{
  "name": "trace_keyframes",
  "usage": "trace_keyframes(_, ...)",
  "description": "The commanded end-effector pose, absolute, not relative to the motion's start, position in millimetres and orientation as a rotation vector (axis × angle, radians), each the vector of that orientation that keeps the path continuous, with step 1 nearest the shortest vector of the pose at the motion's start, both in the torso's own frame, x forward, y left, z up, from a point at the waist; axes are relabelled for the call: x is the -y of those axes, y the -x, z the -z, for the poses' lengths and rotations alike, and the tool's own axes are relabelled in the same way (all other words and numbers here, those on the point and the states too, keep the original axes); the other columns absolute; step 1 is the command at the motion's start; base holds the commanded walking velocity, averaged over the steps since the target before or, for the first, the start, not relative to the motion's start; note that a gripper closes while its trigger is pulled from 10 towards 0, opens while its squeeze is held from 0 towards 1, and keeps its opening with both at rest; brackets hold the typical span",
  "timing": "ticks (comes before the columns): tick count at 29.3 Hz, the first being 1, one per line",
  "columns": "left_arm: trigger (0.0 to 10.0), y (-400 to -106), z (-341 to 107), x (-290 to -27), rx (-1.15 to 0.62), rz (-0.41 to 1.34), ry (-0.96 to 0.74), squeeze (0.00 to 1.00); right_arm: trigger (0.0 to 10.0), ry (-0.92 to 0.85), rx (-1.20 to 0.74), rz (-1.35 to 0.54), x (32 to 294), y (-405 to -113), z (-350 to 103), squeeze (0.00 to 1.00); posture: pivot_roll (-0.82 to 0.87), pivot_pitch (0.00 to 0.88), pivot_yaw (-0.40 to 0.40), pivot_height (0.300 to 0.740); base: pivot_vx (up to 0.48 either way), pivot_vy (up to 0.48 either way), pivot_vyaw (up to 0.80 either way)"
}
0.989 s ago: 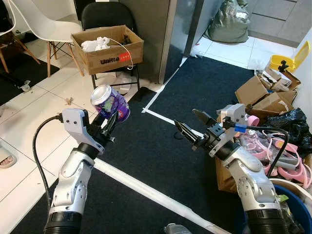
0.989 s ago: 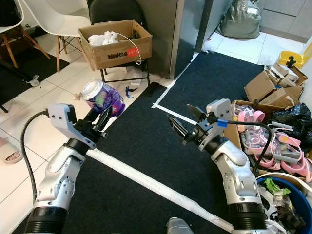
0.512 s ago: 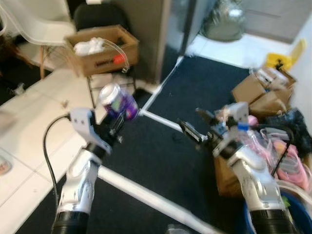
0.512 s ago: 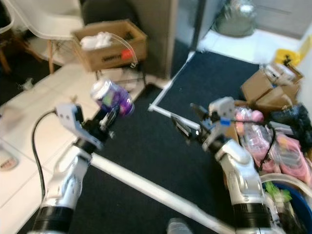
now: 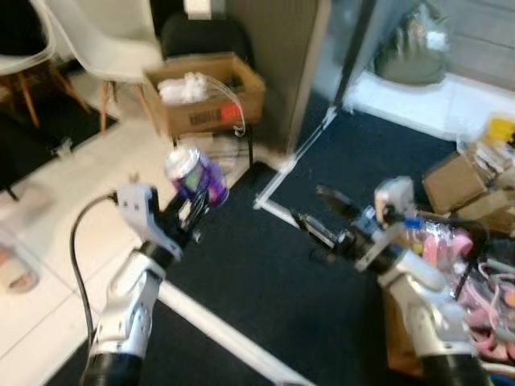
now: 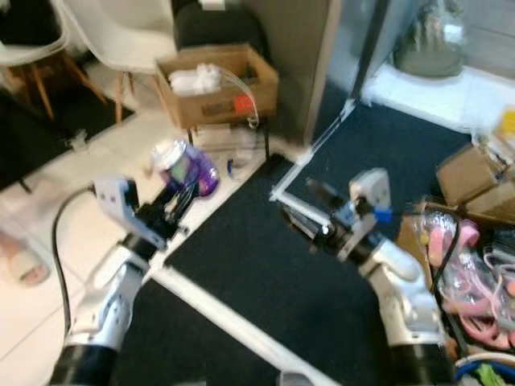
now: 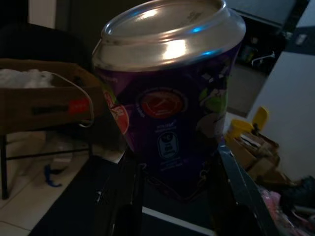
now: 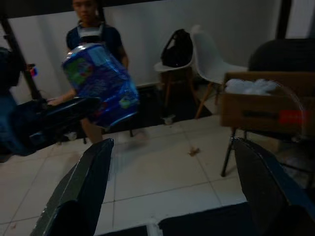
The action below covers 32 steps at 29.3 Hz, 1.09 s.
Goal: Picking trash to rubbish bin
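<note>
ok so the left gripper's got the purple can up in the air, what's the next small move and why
Probably turn toward the robot's left and carry the purple can that way. The left gripper is shut on it and holds it clear of the floor, so the pick looks done. The right gripper is open with nothing in it.

The cardboard box sits on a chair — the landmark here. In front of it, raised on the left, the left gripper holds a can. To the right, the right gripper hangs over the mat. Farther right, by the mat's edge — probably more boxes, blurred.
</note>
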<state>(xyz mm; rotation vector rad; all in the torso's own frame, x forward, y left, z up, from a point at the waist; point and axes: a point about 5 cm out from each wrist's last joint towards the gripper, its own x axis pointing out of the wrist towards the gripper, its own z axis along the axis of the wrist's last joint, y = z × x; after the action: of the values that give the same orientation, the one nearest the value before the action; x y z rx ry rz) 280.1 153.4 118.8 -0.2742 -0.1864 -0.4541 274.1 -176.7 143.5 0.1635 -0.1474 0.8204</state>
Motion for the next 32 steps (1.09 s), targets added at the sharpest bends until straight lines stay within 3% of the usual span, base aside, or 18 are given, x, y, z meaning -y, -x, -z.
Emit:
trace_keyframes(1, 10.0, -280.1, -118.0, -155.5, 0.182, 0.456, 0.277, 0.00, 10.0, -0.175, 0.138, -0.855, 176.0, -272.9, -141.4, 0.00, -0.04, 0.000, -0.024, 0.740, 0.334, 0.000, 0.00)
trace_keyframes(12, 10.0, -280.1, -116.7, -156.9, 0.180, 0.460, 0.284, 0.00, 10.0, -0.187, 0.107, -0.874, 178.7, -271.6, -137.9, 0.00, -0.04, 0.000, -0.022, 0.740, 0.335, 0.000, 0.00)
trace_keyframes(21, 10.0, -279.9, -115.9, -156.7, 0.178, 0.467, 0.294, 0.00, 10.0, -0.275, 0.077, -1.132, 178.8, -245.9, -139.0, 0.00, -0.04, 0.000, -0.021, 0.740, 0.347, 0.000, 0.00)
trace_keyframes(32, 10.0, -279.8, -115.6, -156.7, 0.177, 0.475, 0.299, 0.00, 10.0, -0.308, 0.093, -1.106, 184.1, -249.5, -144.9, 0.00, -0.04, 0.000, -0.019, 0.740, 0.345, 0.000, 0.00)
